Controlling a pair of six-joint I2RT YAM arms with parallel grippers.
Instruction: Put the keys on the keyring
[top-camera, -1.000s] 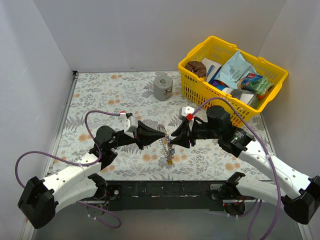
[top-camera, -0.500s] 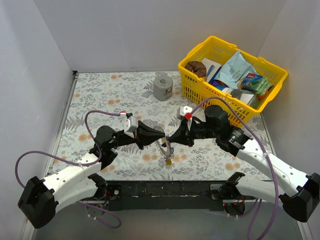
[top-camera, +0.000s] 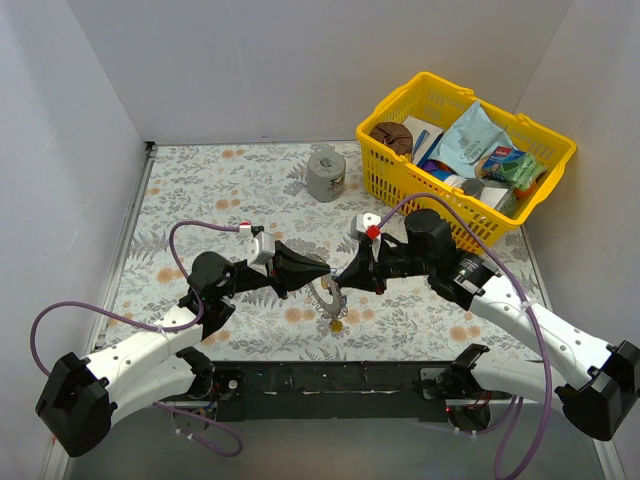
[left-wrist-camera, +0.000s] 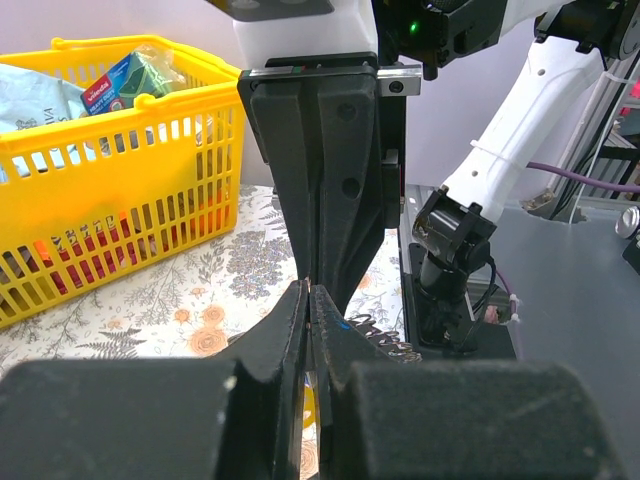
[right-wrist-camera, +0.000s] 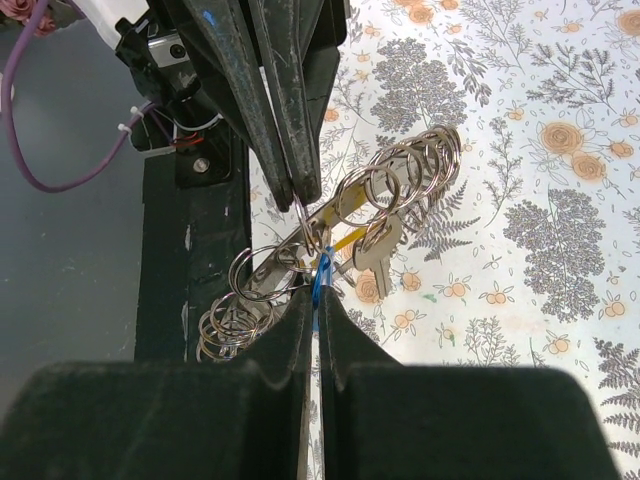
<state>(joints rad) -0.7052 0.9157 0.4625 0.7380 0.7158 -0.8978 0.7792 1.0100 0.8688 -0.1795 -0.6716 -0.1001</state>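
The grey keyring (top-camera: 322, 296), edged with small wire loops, hangs above the table between both grippers. My left gripper (top-camera: 322, 271) is shut on its upper edge; in the left wrist view its tips (left-wrist-camera: 310, 295) pinch the ring, whose ridged edge (left-wrist-camera: 385, 335) shows to the right. My right gripper (top-camera: 342, 279) is shut on a thin blue strip at the ring (right-wrist-camera: 400, 175); its tips (right-wrist-camera: 318, 300) meet just below my left fingers (right-wrist-camera: 300, 190). A yellow-headed key (top-camera: 338, 322) dangles from the ring, and it also shows in the right wrist view (right-wrist-camera: 378, 258).
A yellow basket (top-camera: 465, 160) full of packets stands at the back right and also shows in the left wrist view (left-wrist-camera: 110, 200). A grey cylindrical can (top-camera: 326, 175) stands behind the grippers. The black base rail (top-camera: 330, 378) lies along the near edge.
My right gripper has closed. The keyring between them has turned to show more of its flat face.
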